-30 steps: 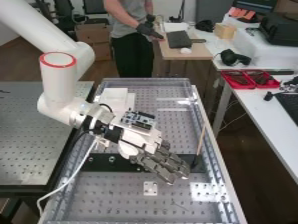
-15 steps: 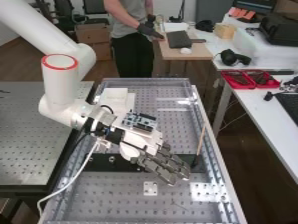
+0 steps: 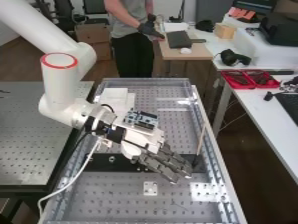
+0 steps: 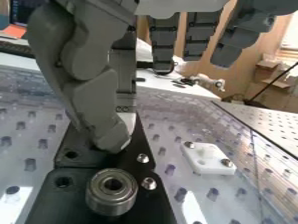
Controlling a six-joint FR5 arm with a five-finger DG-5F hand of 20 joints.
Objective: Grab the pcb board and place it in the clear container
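Compared with the earlier frames, the dark grey hand (image 3: 162, 161) had shifted slightly to the right, and the circuit board (image 3: 141, 120) above its wrist had moved along with it. Its fingers (image 4: 163, 42) were open and relaxed, pointing toward the near right, and nothing was seen gripped among them. They hung over the right part of the black base plate (image 3: 100, 162), on the near side of which lay the small white plate (image 3: 151, 188) with its two screws. The metal cylinder (image 4: 112, 192) stood on the black base plate, and a thin wooden stick (image 3: 201, 139) leaned near the fingertips, to their right. As for the pcb board, the only one to be made out was that circuit board; its shared movement suggested it was fixed to the arm, so whether it was the one to be grabbed could not be told. Clear walls (image 3: 145, 79) ran around the perforated bench top, perhaps serving as the clear container, though this too was uncertain. Judged from how things lay, neither the grasp nor the placing was done. Finding the right board, closing on it, carrying it and letting it go inside the container all seemed to be left, putting the task at its very start.
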